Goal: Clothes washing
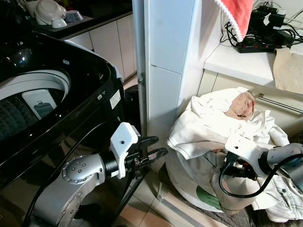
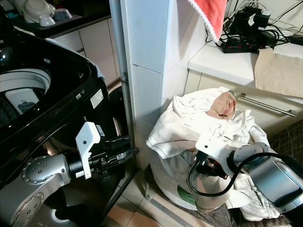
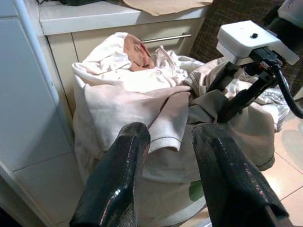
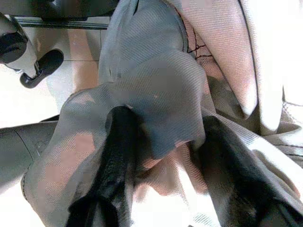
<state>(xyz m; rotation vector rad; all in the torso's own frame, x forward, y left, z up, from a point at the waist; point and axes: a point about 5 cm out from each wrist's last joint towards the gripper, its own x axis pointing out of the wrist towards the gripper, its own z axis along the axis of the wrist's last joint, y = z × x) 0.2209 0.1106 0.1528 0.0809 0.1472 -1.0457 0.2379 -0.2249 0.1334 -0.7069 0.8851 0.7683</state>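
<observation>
- Right gripper [image 4: 161,156] buried in the laundry pile [image 1: 222,127], low on its front face; fingers [image 4: 118,156] spread, with a fold of grey twill cloth [image 4: 161,90] bunched between them. Fingers not closed on it.
- Left gripper [image 3: 165,165] held in the air between the washing machine [image 1: 71,104] and the pile, pointed at the pile, touching nothing; two black fingers apart.
- Pile: mostly off-white and cream fabric, heaped and crumpled, spilling over a basket whose front side shows below the cloth. A pinkish-tan piece [image 1: 241,106] with a small dark mark sits at the top. One white flap with a stitched hem [image 3: 165,123] hangs down the front. Grey-beige cloth lies lower, at the right gripper. A green patch [image 1: 208,196] shows near the bottom.
- Pile stands on the tiled floor [image 1: 156,210], against the cream cabinet [image 1: 222,82] with a metal bar handle [image 1: 279,104], just beside the white tiled pillar [image 1: 163,71].
- Washing machine on the robot's left: black top-loader, lid up, drum opening [image 1: 33,101] visible.
- Red towel [image 1: 236,16] hangs above the counter; power strip and cables [image 1: 262,33] on the countertop.
</observation>
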